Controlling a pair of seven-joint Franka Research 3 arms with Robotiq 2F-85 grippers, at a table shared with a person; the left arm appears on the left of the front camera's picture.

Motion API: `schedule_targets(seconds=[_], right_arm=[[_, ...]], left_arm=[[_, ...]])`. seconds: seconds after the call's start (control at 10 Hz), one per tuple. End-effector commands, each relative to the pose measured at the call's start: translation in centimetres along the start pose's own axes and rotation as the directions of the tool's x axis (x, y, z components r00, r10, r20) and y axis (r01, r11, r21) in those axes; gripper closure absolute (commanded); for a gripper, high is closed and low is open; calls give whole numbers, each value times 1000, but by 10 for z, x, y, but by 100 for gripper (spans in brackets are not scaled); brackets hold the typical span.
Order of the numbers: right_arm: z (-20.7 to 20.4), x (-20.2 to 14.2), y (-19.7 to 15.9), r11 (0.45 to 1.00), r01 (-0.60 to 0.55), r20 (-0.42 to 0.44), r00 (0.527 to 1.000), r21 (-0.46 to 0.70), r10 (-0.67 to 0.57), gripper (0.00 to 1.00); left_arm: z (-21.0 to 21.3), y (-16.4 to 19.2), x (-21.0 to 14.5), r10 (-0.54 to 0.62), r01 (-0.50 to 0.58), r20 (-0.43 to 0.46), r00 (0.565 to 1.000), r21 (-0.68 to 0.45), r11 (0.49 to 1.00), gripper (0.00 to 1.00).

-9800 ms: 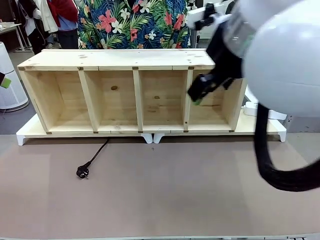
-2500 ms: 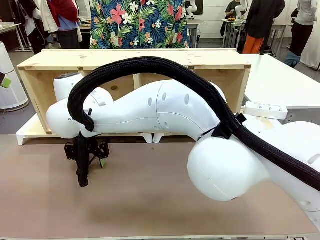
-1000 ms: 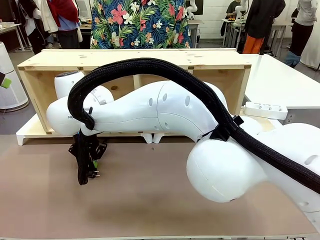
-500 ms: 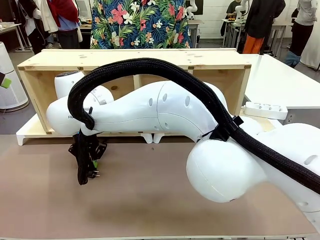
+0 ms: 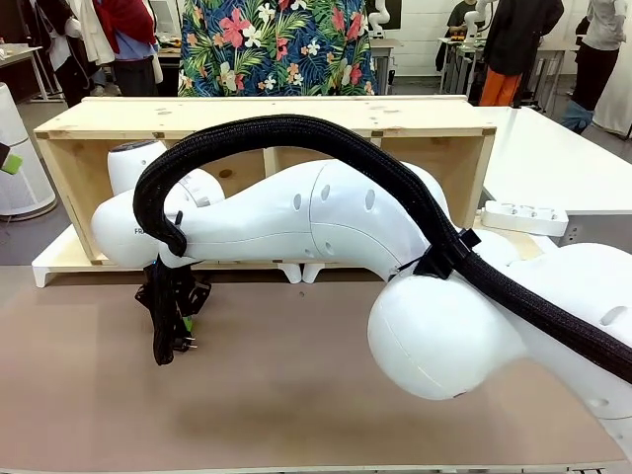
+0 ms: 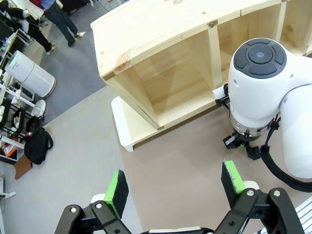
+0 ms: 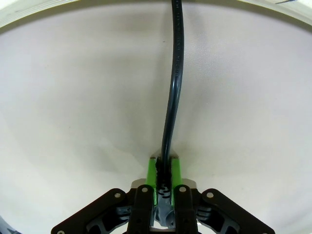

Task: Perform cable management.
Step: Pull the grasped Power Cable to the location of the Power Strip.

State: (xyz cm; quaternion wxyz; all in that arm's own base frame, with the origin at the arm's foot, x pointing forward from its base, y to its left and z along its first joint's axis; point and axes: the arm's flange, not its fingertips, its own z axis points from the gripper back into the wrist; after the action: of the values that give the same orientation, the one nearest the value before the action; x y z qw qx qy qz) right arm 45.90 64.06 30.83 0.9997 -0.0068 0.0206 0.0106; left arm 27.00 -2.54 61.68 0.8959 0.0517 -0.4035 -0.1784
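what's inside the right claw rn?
The cable, pinched between the right claw's green pads. Its cord runs away across the table. The part of it lower down in the grip is covered by the pads themselves.

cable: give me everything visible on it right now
The cable is a thin, smooth black cord, rubbery-looking. The right gripper is shut on it between its green pads, near the plug end, low over the brown table. From the grip it runs off in one gentle curve, unknotted.

Right hand (image 7: 164, 163) pinched closed, pointing down; left hand (image 6: 175, 184) spread wide.
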Motion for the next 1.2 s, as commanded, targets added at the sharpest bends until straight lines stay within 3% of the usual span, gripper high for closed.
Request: schedule_targets(seconds=[0.0, 0.8, 0.9, 1.1], right_arm=[[0, 0, 0, 1000, 0, 0, 1000, -2, 0, 100], [0, 0, 0, 1000, 0, 0, 1000, -2, 0, 100], [0, 0, 0, 1000, 0, 0, 1000, 0, 0, 86], [8, -11, -8, 999, -26, -18, 1000, -34, 26, 86]], left_arm=[[-2, 0, 2, -1, 1, 6, 1000, 11, 1000, 0], [-2, 0, 2, -1, 1, 6, 1000, 11, 1000, 0], [-2, 0, 2, -1, 1, 6, 1000, 11, 1000, 0], [-2, 0, 2, -1, 1, 6, 1000, 11, 1000, 0]])
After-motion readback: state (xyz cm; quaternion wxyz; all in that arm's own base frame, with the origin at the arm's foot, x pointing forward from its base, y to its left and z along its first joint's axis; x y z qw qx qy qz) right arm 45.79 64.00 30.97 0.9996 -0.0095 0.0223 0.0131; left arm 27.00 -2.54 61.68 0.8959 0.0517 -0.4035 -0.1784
